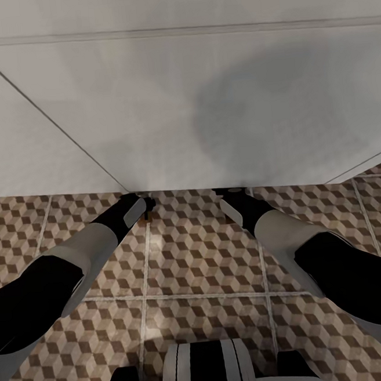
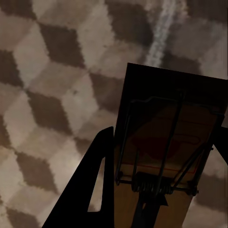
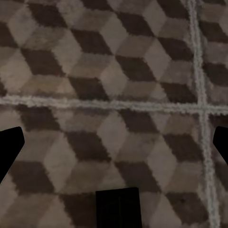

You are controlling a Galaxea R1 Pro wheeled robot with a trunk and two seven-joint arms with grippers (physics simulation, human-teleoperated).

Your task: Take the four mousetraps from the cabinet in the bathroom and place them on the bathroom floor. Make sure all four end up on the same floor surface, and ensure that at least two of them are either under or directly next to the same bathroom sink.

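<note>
A mousetrap, a dark wooden slab with a wire bar and spring, sits between the fingers of my left gripper, which is shut on it just above the cube-patterned bathroom floor. From the head, the left gripper reaches the lower edge of a broad white unit, with a brown speck of the mousetrap at its tip. My right gripper is beside it, partly hidden under that edge. Its wrist view shows the right gripper open over bare floor.
The white unit fills the upper half of the head view; I cannot tell whether it is the sink. Patterned tiles with pale grout lines lie between my arms. A dark rectangle sits at the right wrist view's edge, unidentifiable.
</note>
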